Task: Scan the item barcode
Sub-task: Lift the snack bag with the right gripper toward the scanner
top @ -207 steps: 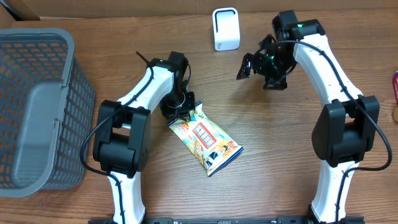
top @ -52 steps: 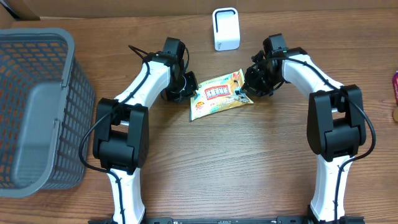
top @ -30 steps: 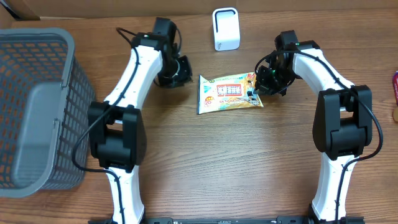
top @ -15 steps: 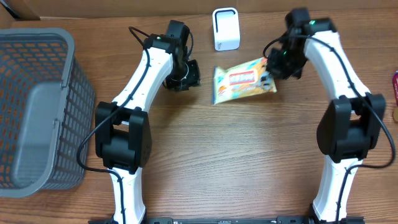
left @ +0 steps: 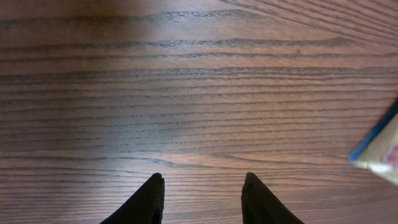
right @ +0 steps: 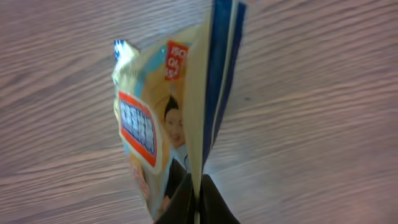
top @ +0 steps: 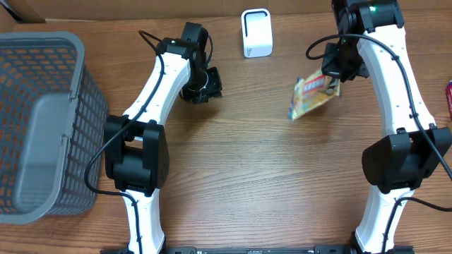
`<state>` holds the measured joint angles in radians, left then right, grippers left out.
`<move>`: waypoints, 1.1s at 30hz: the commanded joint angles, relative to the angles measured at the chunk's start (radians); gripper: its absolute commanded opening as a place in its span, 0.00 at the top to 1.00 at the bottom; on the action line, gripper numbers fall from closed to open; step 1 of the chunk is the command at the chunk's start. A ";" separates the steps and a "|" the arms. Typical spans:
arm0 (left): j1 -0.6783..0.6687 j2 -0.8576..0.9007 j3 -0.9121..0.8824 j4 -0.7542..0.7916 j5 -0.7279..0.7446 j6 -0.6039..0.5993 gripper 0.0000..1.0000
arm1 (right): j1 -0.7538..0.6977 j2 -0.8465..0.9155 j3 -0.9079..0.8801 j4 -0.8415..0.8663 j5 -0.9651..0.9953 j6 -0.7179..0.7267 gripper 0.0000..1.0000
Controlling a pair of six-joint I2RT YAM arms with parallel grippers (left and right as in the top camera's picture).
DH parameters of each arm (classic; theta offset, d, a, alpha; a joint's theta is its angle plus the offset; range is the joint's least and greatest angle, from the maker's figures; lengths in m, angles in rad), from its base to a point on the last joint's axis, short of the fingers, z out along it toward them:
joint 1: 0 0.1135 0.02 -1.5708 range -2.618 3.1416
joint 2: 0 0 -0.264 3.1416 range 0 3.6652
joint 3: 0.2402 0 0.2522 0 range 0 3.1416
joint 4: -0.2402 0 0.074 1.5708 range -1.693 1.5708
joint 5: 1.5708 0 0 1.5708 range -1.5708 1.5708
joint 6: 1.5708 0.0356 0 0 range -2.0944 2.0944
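White right arm (top: 393, 77) extended, pincer (right: 198, 200) gripping dangling snack packet (top: 311, 99).

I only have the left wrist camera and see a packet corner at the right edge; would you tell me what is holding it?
Observer: The right gripper is shut on the snack packet, pinching its sealed edge.
Operator: Is it resting on the table?
Observer: No, the right wrist view shows it hanging from the fingers, seemingly clear of the table.
Operator: Where is the scanner from there?
Observer: The white scanner stands near the table's far edge, to the packet's left.
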<state>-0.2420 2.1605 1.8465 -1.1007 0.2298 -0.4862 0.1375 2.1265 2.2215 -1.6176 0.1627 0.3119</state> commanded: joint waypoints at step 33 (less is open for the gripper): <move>0.000 0.011 -0.002 -0.019 -0.031 0.019 0.62 | 0.146 0.077 0.056 0.068 -0.044 -0.078 0.96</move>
<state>-0.2420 2.1605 1.8465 -1.1152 0.2111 -0.4862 0.2371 2.1952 2.2826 -1.5623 0.1802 0.2356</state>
